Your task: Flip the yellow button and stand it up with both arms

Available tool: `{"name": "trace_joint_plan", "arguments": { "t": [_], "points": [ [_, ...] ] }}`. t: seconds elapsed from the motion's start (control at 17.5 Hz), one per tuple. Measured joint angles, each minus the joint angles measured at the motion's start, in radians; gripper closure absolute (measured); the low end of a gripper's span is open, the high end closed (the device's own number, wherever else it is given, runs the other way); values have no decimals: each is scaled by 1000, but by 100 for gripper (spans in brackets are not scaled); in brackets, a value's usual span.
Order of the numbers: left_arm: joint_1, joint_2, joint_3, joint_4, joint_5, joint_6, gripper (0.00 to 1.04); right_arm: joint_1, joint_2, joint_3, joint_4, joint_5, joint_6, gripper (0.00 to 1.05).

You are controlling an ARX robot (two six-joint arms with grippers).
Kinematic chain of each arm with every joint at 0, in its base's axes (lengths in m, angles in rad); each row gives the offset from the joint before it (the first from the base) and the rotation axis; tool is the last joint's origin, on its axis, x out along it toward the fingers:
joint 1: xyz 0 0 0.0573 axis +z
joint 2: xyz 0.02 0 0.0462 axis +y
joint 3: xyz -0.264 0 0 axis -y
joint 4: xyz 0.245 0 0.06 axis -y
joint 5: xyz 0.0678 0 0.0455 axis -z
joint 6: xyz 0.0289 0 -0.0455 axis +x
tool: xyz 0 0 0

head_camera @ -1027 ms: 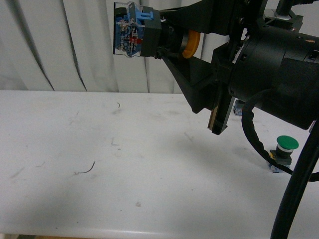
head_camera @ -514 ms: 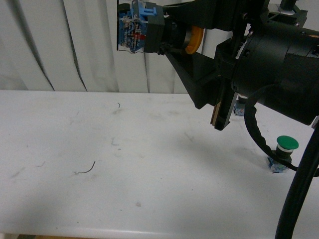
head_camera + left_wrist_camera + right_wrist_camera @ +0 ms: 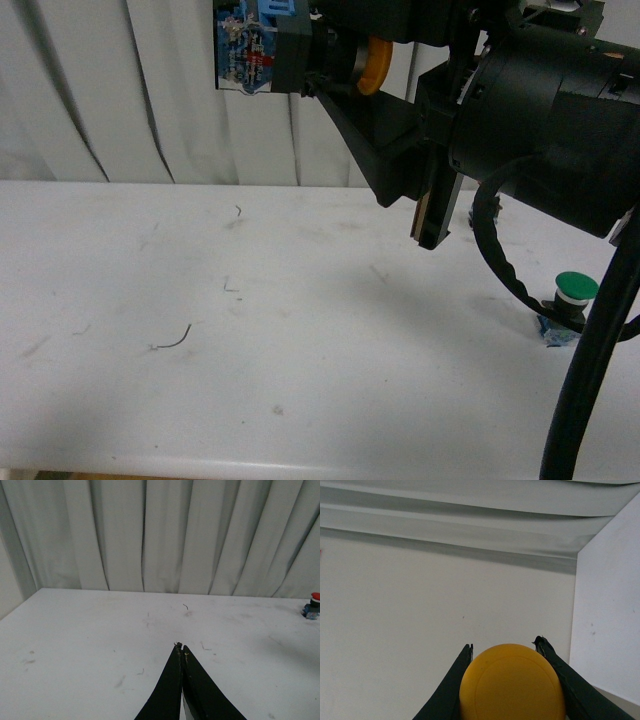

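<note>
My right gripper (image 3: pixel 325 55) is shut on the yellow button (image 3: pixel 372 64) and holds it high above the white table (image 3: pixel 300 330), lying sideways. Its black-and-blue base (image 3: pixel 250 45) points left and its yellow cap faces the gripper body. In the right wrist view the round yellow cap (image 3: pixel 512 682) fills the space between the two black fingers (image 3: pixel 547 662) of the right gripper (image 3: pixel 504 645). My left gripper (image 3: pixel 180 647) is shut and empty above the table, seen only in the left wrist view.
A green-capped button (image 3: pixel 576 288) stands on the table at the right, behind the right arm's cable. A red-capped button (image 3: pixel 315 599) stands at the table's far right edge. A thin wire scrap (image 3: pixel 172 340) lies front left. Pale curtains hang behind.
My right gripper has moved a little up and to the left with the yellow button in it. The green button has not moved.
</note>
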Motion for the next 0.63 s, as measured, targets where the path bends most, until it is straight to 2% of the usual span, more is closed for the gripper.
{"name": "trace_joint_plan", "arguments": {
  "t": [0.17,0.29,0.4,0.46,0.63],
  "points": [
    [0,0,0,-6,0,0,103,5,0,0,1,5,-29,70],
    [0,0,0,-8,0,0,103,0,-23,-18,-5,37,-111,70],
    [0,0,0,-7,0,0,100,-13,-108,-33,-4,84,-320,70],
    [0,0,0,-7,0,0,93,-21,-141,-32,-9,117,-407,70],
    [0,0,0,-7,0,0,59,-105,-216,-7,-259,351,-864,70]
  ]
}}
